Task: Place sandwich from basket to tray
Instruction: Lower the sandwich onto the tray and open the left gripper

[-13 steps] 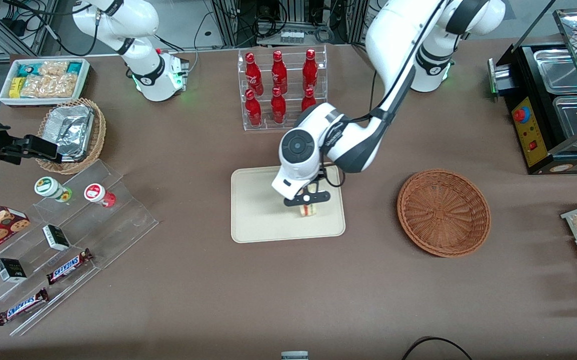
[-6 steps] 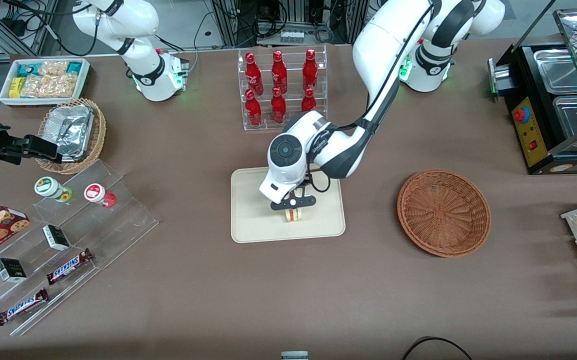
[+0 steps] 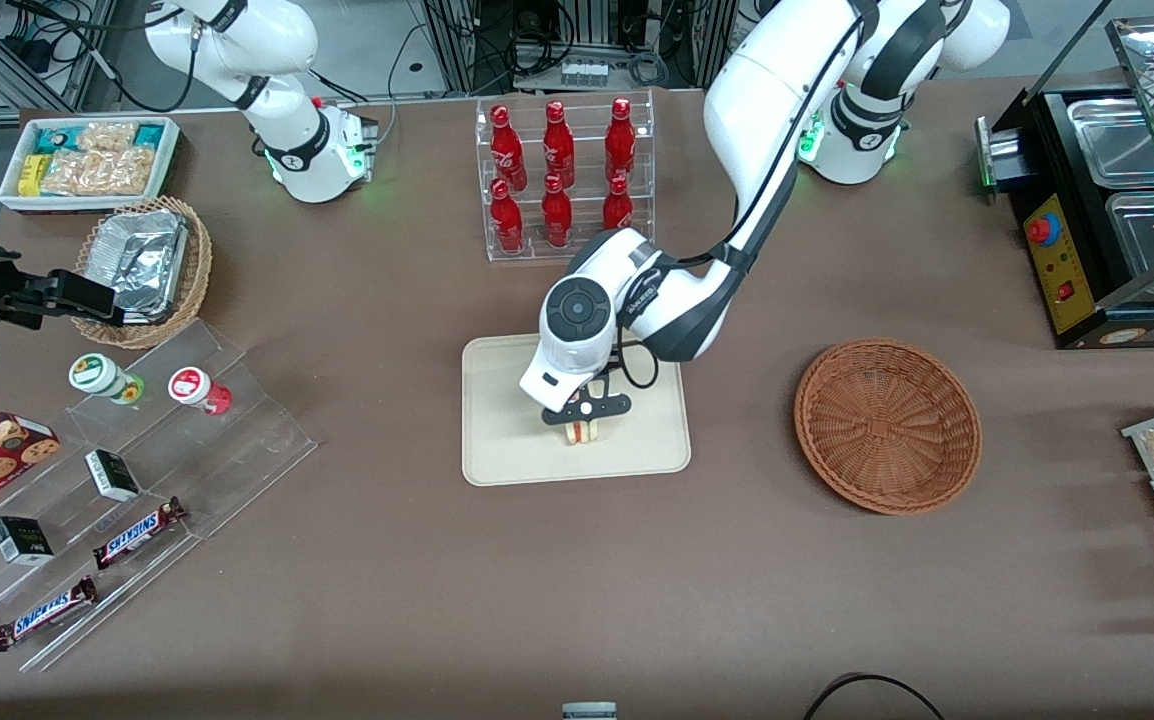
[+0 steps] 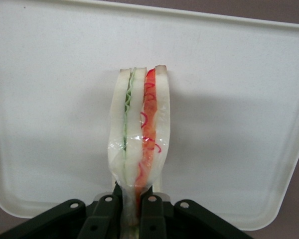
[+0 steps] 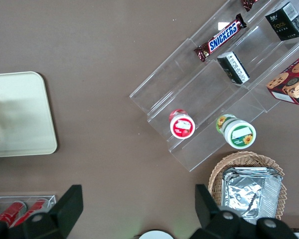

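Observation:
The cream-beige tray (image 3: 507, 440) lies at the table's middle. My left gripper (image 3: 582, 418) hangs just over the tray, shut on the sandwich (image 3: 580, 432), a pale bread wedge with red and green filling. In the left wrist view the sandwich (image 4: 139, 134) is pinched by its thin end between my black fingers (image 4: 105, 211), its cut edge over the tray's floor (image 4: 229, 124). Whether it touches the tray I cannot tell. The reddish-brown wicker basket (image 3: 887, 424) stands empty beside the tray, toward the working arm's end.
A clear rack of red bottles (image 3: 562, 175) stands farther from the front camera than the tray. Acrylic steps with snacks (image 3: 117, 470), a tan basket with a foil container (image 3: 145, 265) and a white snack bin (image 3: 89, 160) lie toward the parked arm's end. A black food warmer (image 3: 1117, 200) stands at the working arm's end.
My left gripper has carried the sandwich across the tray toward the parked arm's end, from just off the tray's middle to about its middle, and sits slightly lower. The basket has not moved.

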`<state>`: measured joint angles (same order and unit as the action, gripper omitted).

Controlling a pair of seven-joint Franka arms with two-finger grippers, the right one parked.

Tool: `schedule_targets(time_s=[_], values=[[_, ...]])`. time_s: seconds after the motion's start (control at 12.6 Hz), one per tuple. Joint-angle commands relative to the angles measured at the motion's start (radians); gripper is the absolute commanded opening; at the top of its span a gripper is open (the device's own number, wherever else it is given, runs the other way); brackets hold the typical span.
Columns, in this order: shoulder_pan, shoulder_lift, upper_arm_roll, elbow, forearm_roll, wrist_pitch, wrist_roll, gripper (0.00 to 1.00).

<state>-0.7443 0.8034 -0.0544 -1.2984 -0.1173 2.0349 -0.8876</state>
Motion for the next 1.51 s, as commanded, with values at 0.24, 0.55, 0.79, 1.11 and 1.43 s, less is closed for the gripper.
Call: schedule_targets(time_s=[0.24,0.55,0.79,1.11,1.43], values=[[-0.010,0.017,0.011,0.013,-0.004,0.034,-0.065,0.00],[-0.010,0.030,0.011,0.010,-0.001,0.062,-0.103,0.00],[-0.012,0.040,0.011,0.011,0.001,0.062,-0.090,0.56],[-0.012,0.037,0.010,0.011,0.030,0.061,-0.094,1.00],[-0.018,0.010,0.010,0.019,0.031,0.038,-0.094,1.00]])
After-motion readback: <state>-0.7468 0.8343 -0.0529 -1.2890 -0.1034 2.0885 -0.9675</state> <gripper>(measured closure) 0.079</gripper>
